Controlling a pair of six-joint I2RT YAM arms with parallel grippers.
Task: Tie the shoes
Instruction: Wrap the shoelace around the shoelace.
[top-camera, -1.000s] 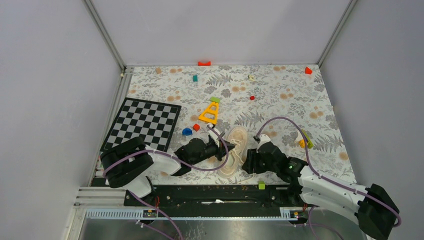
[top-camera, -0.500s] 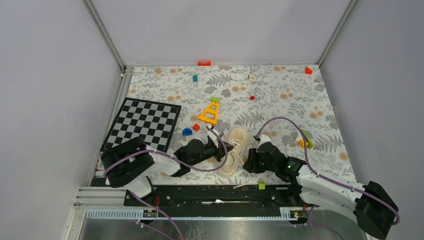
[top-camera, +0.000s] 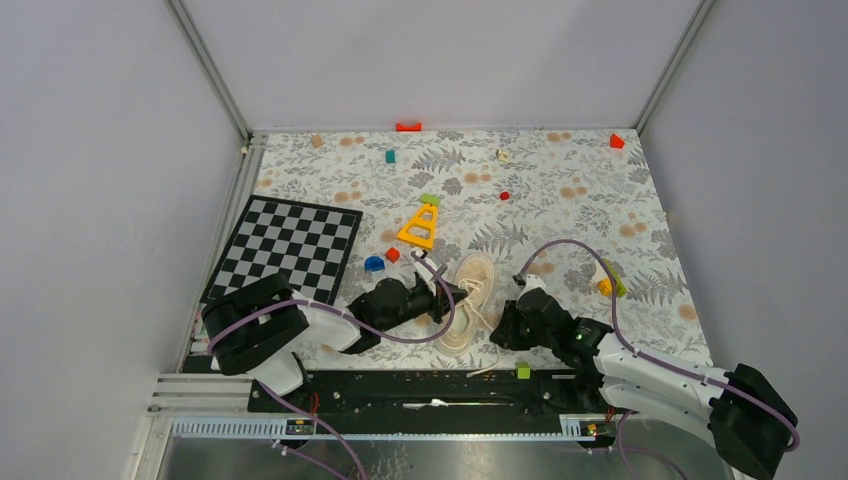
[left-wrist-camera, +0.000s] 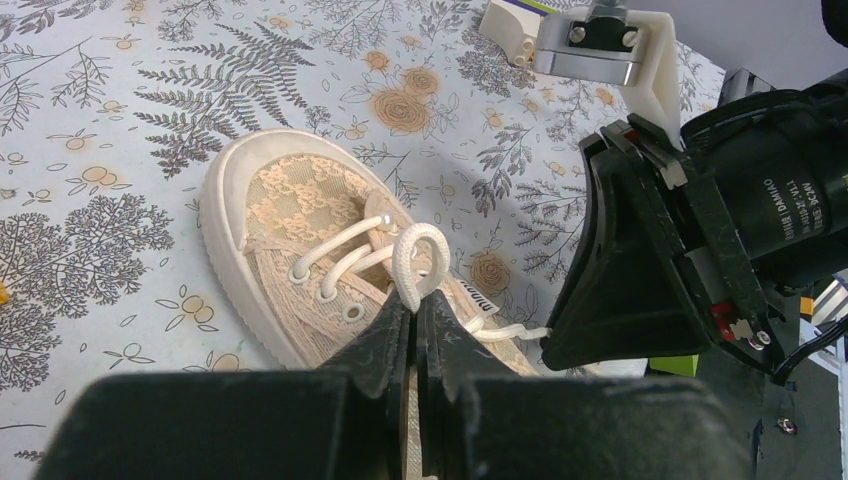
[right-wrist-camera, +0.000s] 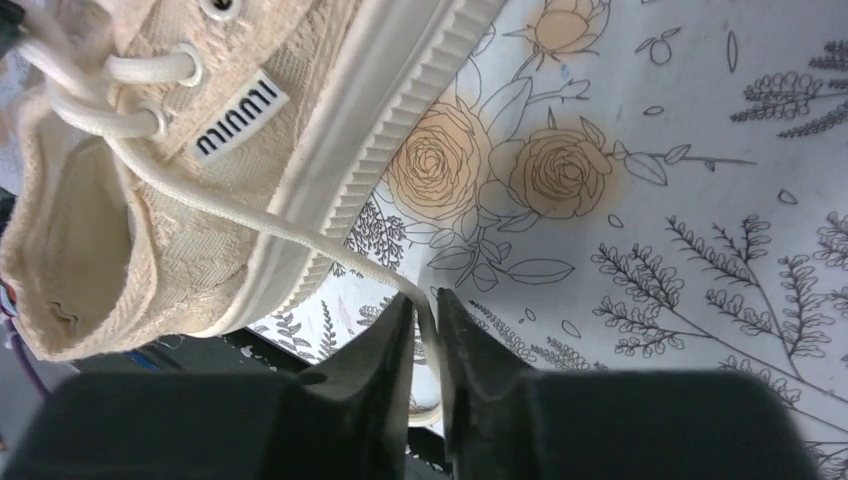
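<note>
**Loop pinched, knot not yet made**

The shoe (top-camera: 472, 300) lies on the patterned bench (top-camera: 560, 180) between the two arms. Its toe points away from the bases and its heel sits near the bench's front edge.

The left pincer (left-wrist-camera: 413, 305) is fully closed on the base of a lace loop (left-wrist-camera: 421, 232), which stands up over the upper eyelets. The right pincer (right-wrist-camera: 425, 310) is just off the shoe's outer side, near the sole. The other lace strand (right-wrist-camera: 250, 215) runs out from the eyelets, over the sole edge and down between its jaws. The jaws stand only slightly apart, and I cannot tell whether they pinch the strand or merely bracket it.

As I judge it, the work is in its early middle. The lacing through the eyelets is in place and one loop is formed and held. No crossing, second loop or bow is visible, so wrapping, pulling through and tightening all remain.

Room is tight close in, because the right arm's body fills much of the space beside the left pincer's loop. The front edge of the bench lies just behind the heel, so there is little space to draw the strand toward the bases. To the right and beyond the toe the bench is open. To the left, a yellow toy (top-camera: 419, 225) and a chessboard (top-camera: 285, 245) lie near the left arm.
</note>
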